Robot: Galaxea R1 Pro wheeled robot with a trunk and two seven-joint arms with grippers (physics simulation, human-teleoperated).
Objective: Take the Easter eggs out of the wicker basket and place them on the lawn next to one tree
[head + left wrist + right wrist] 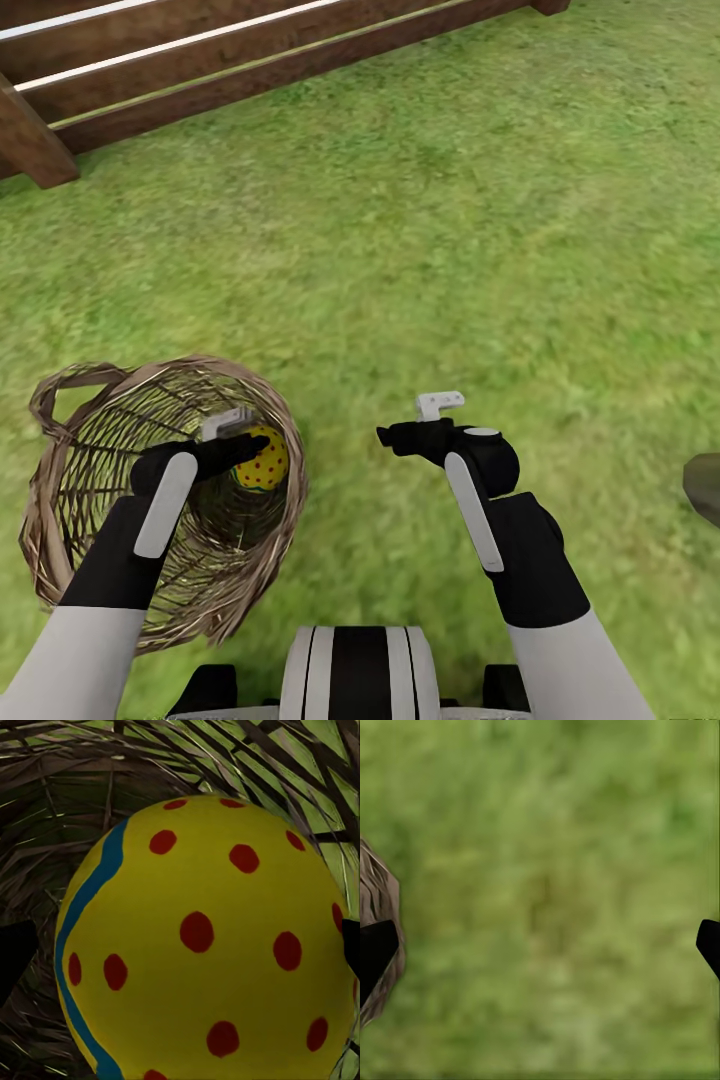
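Observation:
The wicker basket [55,520] lies tilted on the lawn [450,250] at the lower left. One Easter egg [266,461], yellow with red dots and a blue band, sits inside it against the weave. My left gripper [243,448] reaches into the basket and stands open around the egg [202,945]; its dark fingertips [13,952] flank the egg, with a small gap on one side. The basket's weave [60,787] lies behind the egg. My right gripper [397,437] hovers open over bare grass [555,885], just right of the basket [379,892]. Other eggs are hidden. No tree is in view.
A brown slatted wooden fence [200,60] with a post [35,140] runs along the top left. A dark grey object [705,487] is cut off by the right edge. Open grass stretches ahead and to the right.

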